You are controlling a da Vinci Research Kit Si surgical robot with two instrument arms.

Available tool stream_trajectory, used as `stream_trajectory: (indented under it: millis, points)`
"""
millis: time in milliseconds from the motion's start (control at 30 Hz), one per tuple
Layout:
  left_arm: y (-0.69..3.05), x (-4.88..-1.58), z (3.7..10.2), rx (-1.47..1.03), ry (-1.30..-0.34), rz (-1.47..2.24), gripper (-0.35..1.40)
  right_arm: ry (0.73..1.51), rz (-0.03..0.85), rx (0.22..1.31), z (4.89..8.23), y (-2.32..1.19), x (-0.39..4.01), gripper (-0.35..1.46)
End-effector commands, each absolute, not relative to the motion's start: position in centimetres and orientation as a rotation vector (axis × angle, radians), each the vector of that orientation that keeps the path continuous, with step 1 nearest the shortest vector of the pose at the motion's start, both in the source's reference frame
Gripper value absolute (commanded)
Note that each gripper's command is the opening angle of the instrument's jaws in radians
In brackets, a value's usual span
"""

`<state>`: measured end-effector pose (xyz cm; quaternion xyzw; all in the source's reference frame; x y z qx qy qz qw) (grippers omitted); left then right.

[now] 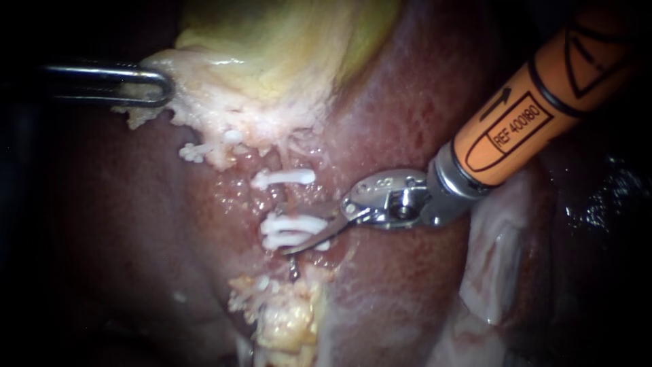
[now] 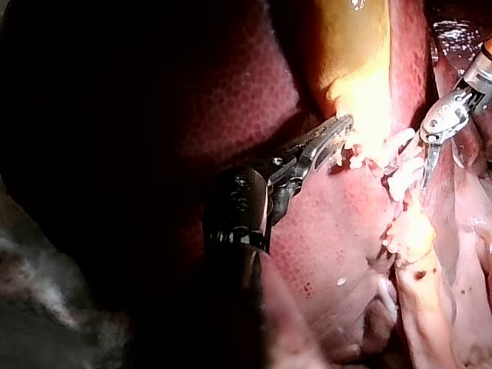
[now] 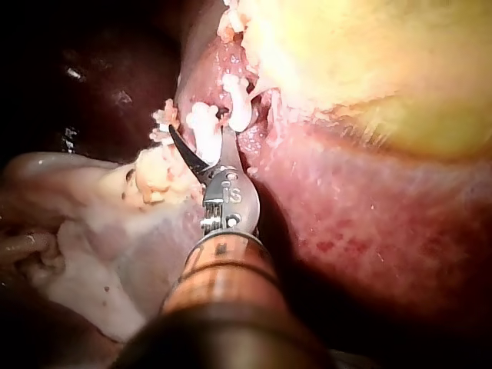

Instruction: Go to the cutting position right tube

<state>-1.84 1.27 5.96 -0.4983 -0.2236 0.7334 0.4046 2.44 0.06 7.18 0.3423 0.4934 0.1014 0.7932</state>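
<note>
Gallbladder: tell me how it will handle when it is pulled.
Probably floppy: the gallbladder shows as a soft yellow sac. Likely slippery, since its surface glistens wet. Its ragged pale edge near the left instrument may tear.

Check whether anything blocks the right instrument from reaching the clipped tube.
Nothing visible stands between. The orange-shafted right instrument has open jaws straddling the paired white plastic clips on the thin reddish tube, so those clips, not bare tube, sit between them.

Bright light pools at the centre, and the dark surround [image 1: 27, 306] takes the outer edges.
</note>
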Motion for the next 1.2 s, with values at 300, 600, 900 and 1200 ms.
stream_trajectory:
  millis: [300,600,900,1200]
  points:
    - [1.27,-1.84,5.96,-1.258,-0.564,1.851,-0.35,1.149,0.232,0.747,7.17,0.08,2.61,1.24]
    - [1.27,-1.85,5.96,-1.258,-0.564,1.851,-0.35,1.175,0.246,0.745,7.18,0.1,2.72,1.24]
    - [1.27,-1.85,5.96,-1.257,-0.564,1.851,-0.35,1.208,0.26,0.753,7.04,0.14,2.76,1.24]
    - [1.27,-1.85,5.96,-1.257,-0.564,1.851,-0.35,1.228,0.256,0.77,6.81,0.11,2.81,1.24]
